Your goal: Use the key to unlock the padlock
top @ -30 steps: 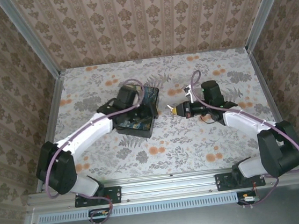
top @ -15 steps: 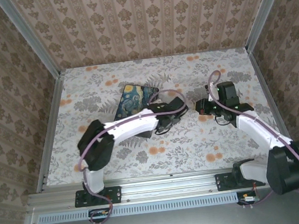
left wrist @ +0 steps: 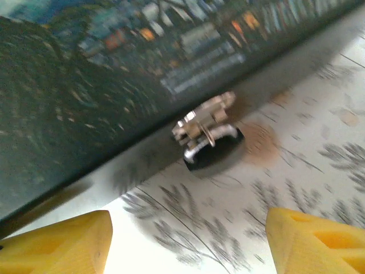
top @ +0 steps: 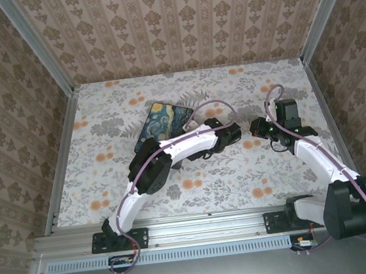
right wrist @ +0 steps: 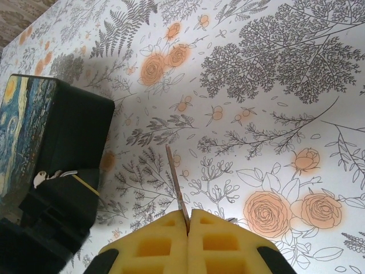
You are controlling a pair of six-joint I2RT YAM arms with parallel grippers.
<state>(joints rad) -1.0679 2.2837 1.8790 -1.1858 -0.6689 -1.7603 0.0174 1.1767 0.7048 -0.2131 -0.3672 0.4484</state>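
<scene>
The padlock (left wrist: 205, 128) is a small, blurred black one with a silvery shackle, hanging from the metal clasp on the side of the black box with the swirly blue lid (top: 161, 122). My left gripper (left wrist: 188, 248) hovers open just short of the padlock, with bare tablecloth between its yellow fingertips (left wrist: 57, 245). From above, the left gripper (top: 232, 133) is stretched out right of the box. My right gripper (right wrist: 188, 216) is shut on the key (right wrist: 174, 177), whose thin blade sticks out edge-on above the cloth. The right gripper (top: 256, 128) faces the left one across a small gap.
The box (right wrist: 40, 142) stands left of centre on the flowered tablecloth (top: 253, 169). Wallpapered walls and metal rails (top: 63, 134) enclose the table. The left arm (top: 171, 151) lies across the middle, in front of the box.
The left arm has swung from over the box out to the right and stretched long. The right gripper has drawn back to the right with the key.
</scene>
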